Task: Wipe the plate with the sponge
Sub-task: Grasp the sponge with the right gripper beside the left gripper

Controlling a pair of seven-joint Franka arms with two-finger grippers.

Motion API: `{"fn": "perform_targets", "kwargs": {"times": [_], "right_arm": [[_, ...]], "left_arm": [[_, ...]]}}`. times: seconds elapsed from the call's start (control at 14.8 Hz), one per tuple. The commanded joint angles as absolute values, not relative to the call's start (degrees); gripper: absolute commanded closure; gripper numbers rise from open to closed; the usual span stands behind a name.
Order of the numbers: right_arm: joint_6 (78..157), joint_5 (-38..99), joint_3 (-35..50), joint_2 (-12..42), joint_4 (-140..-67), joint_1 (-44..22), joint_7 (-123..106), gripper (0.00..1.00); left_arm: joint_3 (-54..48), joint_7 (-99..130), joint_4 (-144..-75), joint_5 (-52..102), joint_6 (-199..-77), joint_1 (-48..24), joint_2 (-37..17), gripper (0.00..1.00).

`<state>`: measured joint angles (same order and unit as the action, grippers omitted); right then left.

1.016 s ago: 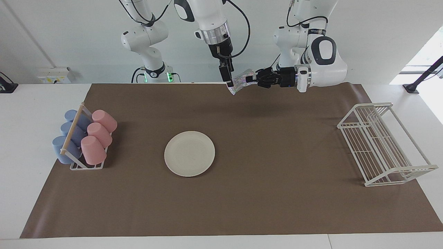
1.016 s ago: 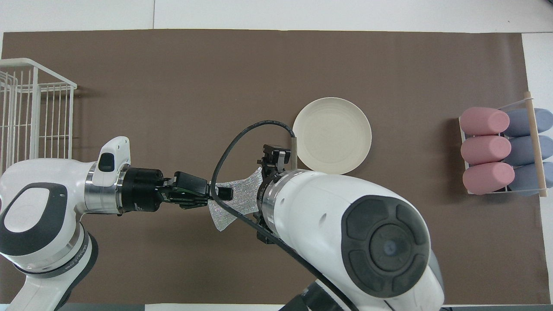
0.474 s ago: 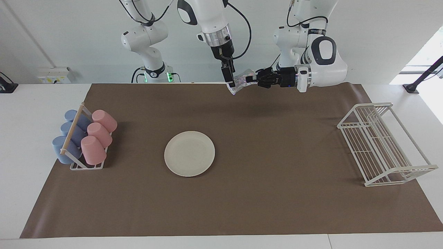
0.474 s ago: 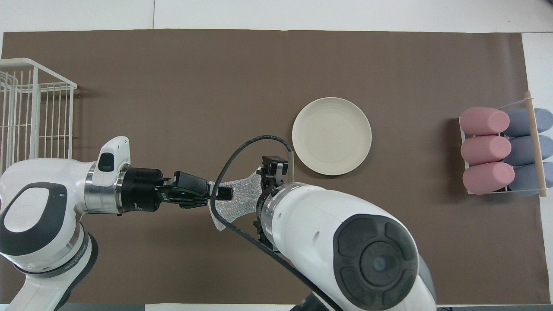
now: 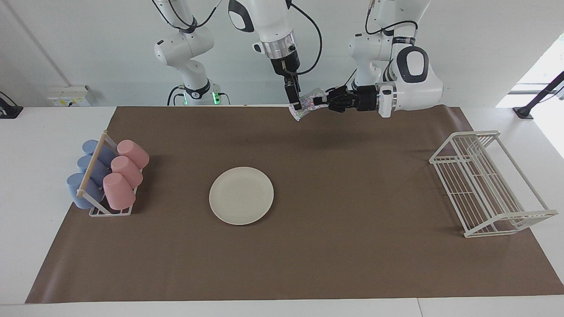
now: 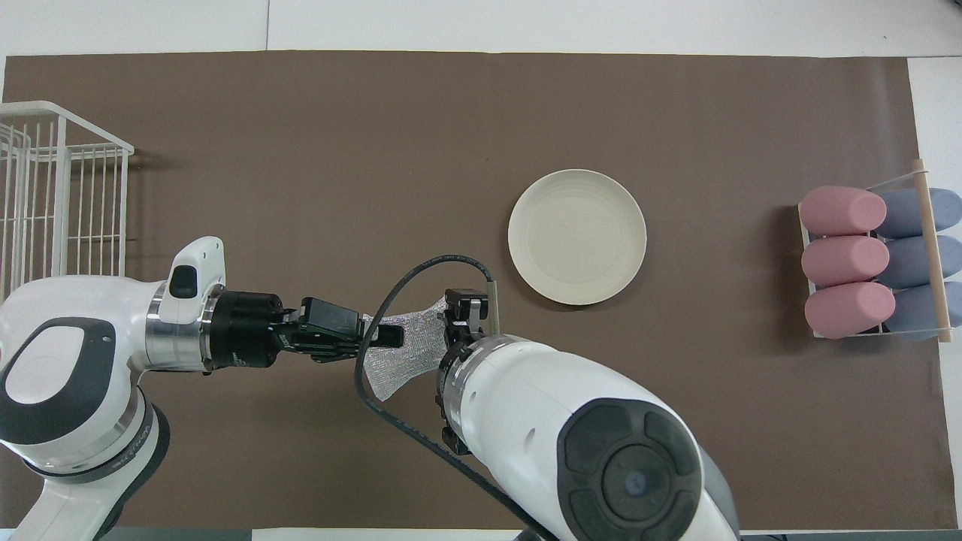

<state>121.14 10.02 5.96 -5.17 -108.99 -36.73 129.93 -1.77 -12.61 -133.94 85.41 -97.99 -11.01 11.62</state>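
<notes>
1. The brown mat [image 5: 308, 246] is covering most of the table.
2. The wire rack [image 5: 489, 185] is sitting at the left arm's end, the cup holder [image 5: 105, 180] at the right arm's end.
3. The plate [image 5: 241, 195] is lying flat on the mat, nearer the cup holder.
4. The left gripper [image 5: 318, 103] is pinching the sponge [image 5: 308, 105] tight, up in the air over the mat.
5. The right gripper [image 5: 298, 105] is hanging at the sponge's other end; its fingers are wide open; I cannot tell whether they are moving.

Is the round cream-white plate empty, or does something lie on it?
Empty. The round cream-white plate lies flat and bare on the brown mat; the silvery sponge is up in the air, not on it.
</notes>
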Motion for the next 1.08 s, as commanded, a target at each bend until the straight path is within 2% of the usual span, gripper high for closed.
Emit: {"fn": "perform_targets", "kwargs": {"times": [0.0,0.07,0.14,0.27,0.34,1.02], "right_arm": [[122.9,10.8,6.1,-6.7,-111.4,-36.9,127.8,0.15],[122.9,10.8,6.1,-6.7,-111.4,-36.9,125.4,0.43],[122.9,10.8,6.1,-6.7,-111.4,-36.8,122.9,0.61],[122.9,10.8,6.1,-6.7,-111.3,-36.5,121.8,0.8],[122.9,10.8,6.0,-6.6,-111.3,-36.4,121.6,1.0],[123.2,10.3,6.0,-6.3,-110.9,-36.2,119.8,1.0]], "left_arm": [[-1.1,-13.6,-135.6,86.7,-98.6,-11.8,13.0,1.0],[-1.1,-13.7,-135.6,86.7,-98.5,-11.9,13.1,1.0],[-1.1,-13.7,-135.7,86.7,-98.4,-11.8,13.1,1.0],[-1.1,-13.7,-135.6,86.7,-98.3,-11.8,13.1,1.0],[-1.1,-13.7,-135.6,86.6,-98.3,-11.8,13.1,1.0],[-1.1,-13.5,-135.6,86.1,-98.1,-12.0,13.1,1.0]]}}
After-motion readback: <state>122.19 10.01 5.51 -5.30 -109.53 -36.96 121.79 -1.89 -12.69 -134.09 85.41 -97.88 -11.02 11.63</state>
